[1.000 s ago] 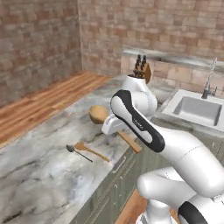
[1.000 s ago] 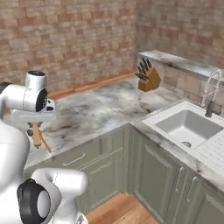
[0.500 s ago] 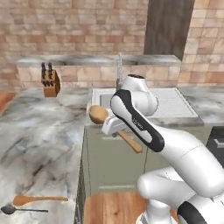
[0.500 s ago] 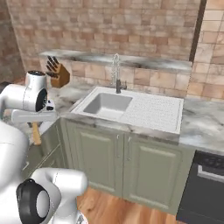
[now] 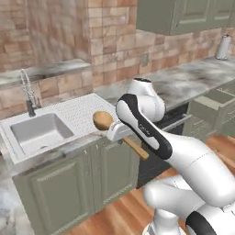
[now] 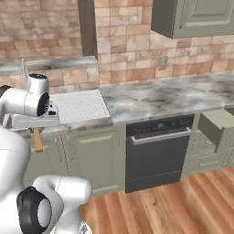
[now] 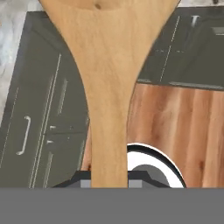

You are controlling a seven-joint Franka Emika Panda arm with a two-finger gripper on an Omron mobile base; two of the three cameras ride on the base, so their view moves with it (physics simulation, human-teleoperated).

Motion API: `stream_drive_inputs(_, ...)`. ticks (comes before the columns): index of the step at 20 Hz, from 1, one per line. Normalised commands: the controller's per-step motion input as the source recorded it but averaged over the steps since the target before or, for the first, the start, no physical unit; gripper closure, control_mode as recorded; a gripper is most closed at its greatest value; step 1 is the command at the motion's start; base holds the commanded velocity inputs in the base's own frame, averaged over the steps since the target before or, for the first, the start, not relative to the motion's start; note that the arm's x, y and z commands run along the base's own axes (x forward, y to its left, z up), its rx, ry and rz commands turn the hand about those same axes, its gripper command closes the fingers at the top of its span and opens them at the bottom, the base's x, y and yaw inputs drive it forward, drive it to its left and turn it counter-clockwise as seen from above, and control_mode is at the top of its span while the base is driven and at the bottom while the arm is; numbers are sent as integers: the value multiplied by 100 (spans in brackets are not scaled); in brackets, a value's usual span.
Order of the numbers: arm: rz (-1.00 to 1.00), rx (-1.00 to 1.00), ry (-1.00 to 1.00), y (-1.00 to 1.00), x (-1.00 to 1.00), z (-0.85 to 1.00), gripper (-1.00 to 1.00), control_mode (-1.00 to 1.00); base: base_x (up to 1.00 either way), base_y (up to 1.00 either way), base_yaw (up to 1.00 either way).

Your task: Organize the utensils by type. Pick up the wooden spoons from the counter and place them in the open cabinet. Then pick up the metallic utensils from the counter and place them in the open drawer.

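Hand view looked straight along the large wooden spoon (image 7: 109, 78), whose light-tan handle ran up from between the finger tips and flared into the bowl at the top edge, so the jaws were narrowed onto the handle and holding it. From the left base view the gripper (image 5: 120, 132) carried that spoon level in the air, bowl (image 5: 103, 120) towards the sink (image 5: 34, 133) and the handle end sticking out the other way, above the edge of the counter (image 5: 183, 82) and the sage-green base units (image 5: 69, 183). The spoon looked stiff, light and dry, unlikely to bend or break; the smooth rounded handle could turn in a narrow pinch, so a hold on the handle close to where it widens, as here, seemed the steadier place, with the heavier bowl kept near the grip. In the right base view the gripper (image 6: 34, 121) sat at the left, the handle end (image 6: 38, 140) hanging below it. As for containers, the wall cabinet (image 6: 192, 18) at the upper right showed closed panelled doors from this angle, and its inside could not be seen. The open drawer (image 6: 219, 121) stood pulled out at the far right; what showed of its pale bottom looked bare. The sink basin looked empty too.
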Motion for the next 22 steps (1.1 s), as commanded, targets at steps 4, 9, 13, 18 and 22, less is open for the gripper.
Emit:
stream_drive_inputs(4,0,0,0,0,0,0,100,100,4,-18,-91)
stream_drive_inputs(9,0,0,0,0,0,0,100,100,5,-23,-90)
stream_drive_inputs(13,0,0,0,0,0,0,100,100,18,-26,-79)
stream_drive_inputs(18,0,0,0,0,0,0,100,100,42,-22,-62)
stream_drive_inputs(22,0,0,0,0,0,0,100,100,74,-11,-27)
